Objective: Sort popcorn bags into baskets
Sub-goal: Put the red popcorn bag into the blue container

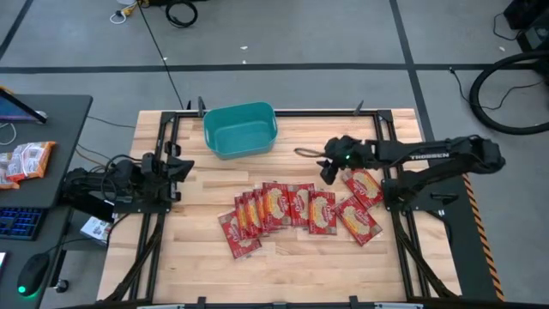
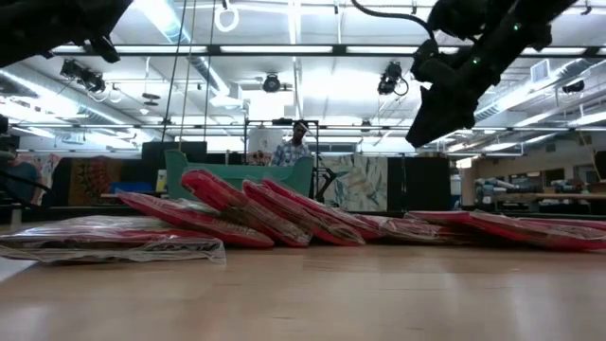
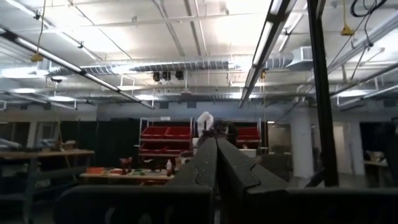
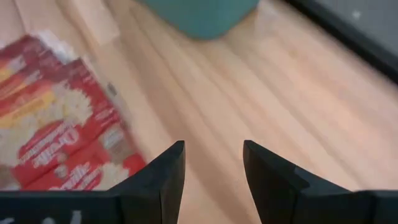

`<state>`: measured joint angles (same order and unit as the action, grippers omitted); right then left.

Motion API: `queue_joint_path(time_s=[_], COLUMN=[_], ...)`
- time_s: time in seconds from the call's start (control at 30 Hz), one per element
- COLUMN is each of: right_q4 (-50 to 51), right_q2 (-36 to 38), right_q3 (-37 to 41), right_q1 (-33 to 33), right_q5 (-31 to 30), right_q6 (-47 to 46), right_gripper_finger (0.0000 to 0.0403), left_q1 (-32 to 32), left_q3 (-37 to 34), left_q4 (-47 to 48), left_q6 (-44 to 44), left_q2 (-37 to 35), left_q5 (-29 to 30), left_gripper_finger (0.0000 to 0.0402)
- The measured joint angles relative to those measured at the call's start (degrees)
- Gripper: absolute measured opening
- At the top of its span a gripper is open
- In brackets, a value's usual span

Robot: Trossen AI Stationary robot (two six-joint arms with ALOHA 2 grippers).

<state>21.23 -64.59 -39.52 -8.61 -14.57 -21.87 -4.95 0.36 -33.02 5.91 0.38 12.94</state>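
Note:
Several red popcorn bags (image 1: 296, 210) lie in an overlapping row across the middle of the wooden table, also seen edge-on in the low view (image 2: 256, 213). The teal basket (image 1: 241, 129) stands near the far edge and looks empty from above. My right gripper (image 1: 328, 172) hovers open above bare wood between the basket and the right end of the row. Its wrist view shows nothing between the fingers (image 4: 213, 168), with bags (image 4: 56, 130) to one side and the basket (image 4: 199, 15) ahead. My left gripper (image 1: 182, 167) waits at the table's left side, shut (image 3: 216, 168), pointing upward.
A desk left of the table carries orange-and-white snack packets (image 1: 26, 161), a keyboard and a mouse. Black frame rails (image 1: 163, 197) run along the table's sides. A thin cable loop (image 1: 307, 153) sticks out from my right arm. A person (image 2: 298, 147) stands in the room behind.

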Motion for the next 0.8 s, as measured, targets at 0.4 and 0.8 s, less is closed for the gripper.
queue_joint_path(time_s=[0.4,0.8], right_q4=[20.41,48.05], right_q2=[-13.0,-29.65], right_q3=[-10.55,-27.16], right_q1=[14.82,28.44], right_q5=[-4.84,1.69], right_q6=[-22.03,-42.29], right_gripper_finger=[0.0168,0.0168], left_q1=[-0.02,0.0], left_q3=[0.0,0.49], left_q4=[3.19,6.36], left_q6=[7.08,6.58], left_q2=[-0.01,-0.01], left_q5=[9.84,13.32], left_gripper_finger=[0.0009,0.0112])
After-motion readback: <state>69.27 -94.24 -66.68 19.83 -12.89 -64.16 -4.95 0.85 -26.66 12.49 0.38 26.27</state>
